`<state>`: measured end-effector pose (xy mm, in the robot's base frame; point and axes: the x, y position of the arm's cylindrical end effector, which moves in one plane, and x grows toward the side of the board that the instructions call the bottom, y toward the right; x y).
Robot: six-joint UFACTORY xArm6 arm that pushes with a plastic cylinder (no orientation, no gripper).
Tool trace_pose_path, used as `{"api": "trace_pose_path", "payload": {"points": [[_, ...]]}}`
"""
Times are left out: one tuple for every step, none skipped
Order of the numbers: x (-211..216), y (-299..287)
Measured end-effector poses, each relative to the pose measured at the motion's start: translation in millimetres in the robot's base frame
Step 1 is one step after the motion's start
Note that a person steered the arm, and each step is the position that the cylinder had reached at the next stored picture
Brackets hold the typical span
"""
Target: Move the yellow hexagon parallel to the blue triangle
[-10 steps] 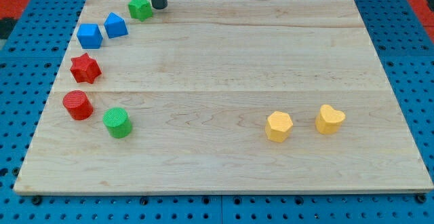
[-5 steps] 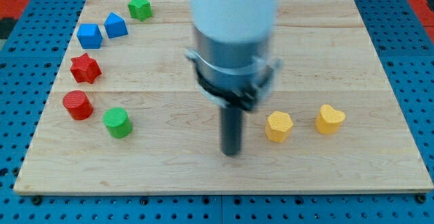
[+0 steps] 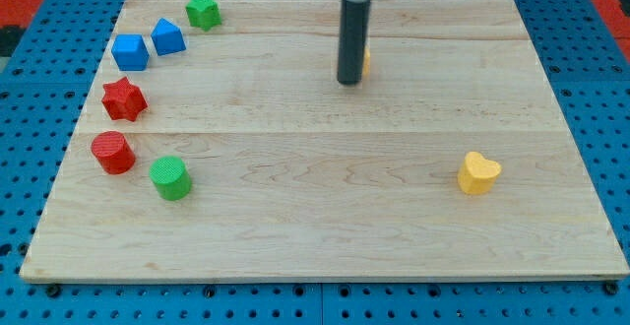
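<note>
My tip (image 3: 348, 81) rests on the board in the upper middle. The yellow hexagon (image 3: 365, 62) is almost wholly hidden behind the rod; only a thin yellow sliver shows at the rod's right side, touching it. The blue triangle (image 3: 167, 37) sits at the upper left, roughly level with that sliver and far to the view's left of my tip.
A blue cube (image 3: 130, 52), a green star (image 3: 203, 11), a red star (image 3: 124, 98), a red cylinder (image 3: 113, 153) and a green cylinder (image 3: 170, 178) curve down the left side. A yellow heart (image 3: 478, 172) lies at the lower right.
The yellow hexagon has gone from the lower right middle up to the upper middle of the board. The rod has moved up with it from the lower middle.
</note>
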<state>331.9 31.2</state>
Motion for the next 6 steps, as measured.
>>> {"api": "trace_pose_path", "payload": {"points": [[-43.6, 6.2], [-43.5, 16.0], [-42.4, 31.8], [-42.3, 31.8], [-22.3, 51.9], [-24.2, 109.8]]}}
